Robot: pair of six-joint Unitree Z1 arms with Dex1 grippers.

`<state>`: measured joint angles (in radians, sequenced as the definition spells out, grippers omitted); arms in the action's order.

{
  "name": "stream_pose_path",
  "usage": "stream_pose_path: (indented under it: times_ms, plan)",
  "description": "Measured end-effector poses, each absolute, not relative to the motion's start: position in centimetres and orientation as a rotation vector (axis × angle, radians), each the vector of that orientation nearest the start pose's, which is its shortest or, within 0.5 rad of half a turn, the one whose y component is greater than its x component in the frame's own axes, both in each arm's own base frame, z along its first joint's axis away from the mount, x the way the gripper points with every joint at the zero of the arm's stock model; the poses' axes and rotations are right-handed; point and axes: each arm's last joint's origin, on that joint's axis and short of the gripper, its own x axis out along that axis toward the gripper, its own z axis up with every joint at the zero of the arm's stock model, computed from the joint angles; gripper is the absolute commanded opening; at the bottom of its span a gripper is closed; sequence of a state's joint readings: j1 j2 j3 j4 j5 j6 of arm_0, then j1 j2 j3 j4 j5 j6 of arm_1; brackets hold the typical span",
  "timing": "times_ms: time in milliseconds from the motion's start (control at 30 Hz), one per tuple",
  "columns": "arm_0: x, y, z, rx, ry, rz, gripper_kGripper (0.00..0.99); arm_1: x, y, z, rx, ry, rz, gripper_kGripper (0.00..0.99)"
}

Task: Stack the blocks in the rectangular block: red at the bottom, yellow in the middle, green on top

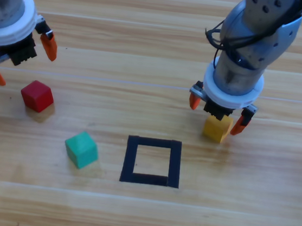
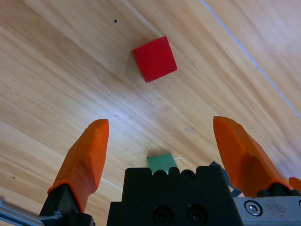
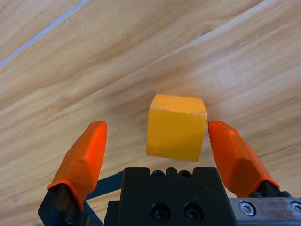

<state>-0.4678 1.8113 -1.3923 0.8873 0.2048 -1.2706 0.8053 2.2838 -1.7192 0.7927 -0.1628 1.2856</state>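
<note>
— Where's the right hand (image 1: 219, 111)?
— Low over the yellow (image 1: 217, 128), jaws apart either side — not clamping it.
— And the left hand (image 1: 22, 58)?
— Spread wide near the table's left edge, above the red (image 1: 37, 95). Green (image 1: 81, 149) sits left of the empty outline (image 1: 152, 161).

wooden table (image 1: 128, 219) — pale planks, grain running left to right

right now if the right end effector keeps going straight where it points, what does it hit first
Most likely the yellow cube, sitting between the open jaws of the right end effector, nearer one jaw, then the table.
</note>
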Motion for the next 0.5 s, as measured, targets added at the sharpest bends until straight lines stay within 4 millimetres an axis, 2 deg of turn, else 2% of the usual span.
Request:
stream_pose_path:
  times_ms: [233,267,333,367,400,500]
  plan:
    - [31.1,-14.4,28.2,-0.772,1.1,0.69,0.945,33.8,32.4,18.4,0.47,1.291,-0.316,0.732]
    - [31.2,-14.5,28.0,-0.787,1.099,0.708,0.946,33.8,32.4,18.4,0.471,1.296,-0.318,0.67]
    - [31.4,-14.6,27.4,-0.789,1.112,0.721,0.946,33.8,32.3,18.2,0.472,1.31,-0.319,0.387]
    - [31.6,-14.8,27.0,-0.789,1.125,0.729,0.946,33.8,32.3,18.2,0.473,1.323,-0.318,0.301]
    - [31.7,-14.9,26.6,-0.791,1.135,0.738,0.946,33.8,32.3,18.1,0.475,1.332,-0.316,0.25]
    - [32.1,-15.2,25.5,-0.807,1.163,0.77,0.946,33.7,32.3,18.1,0.478,1.341,-0.313,0.196]
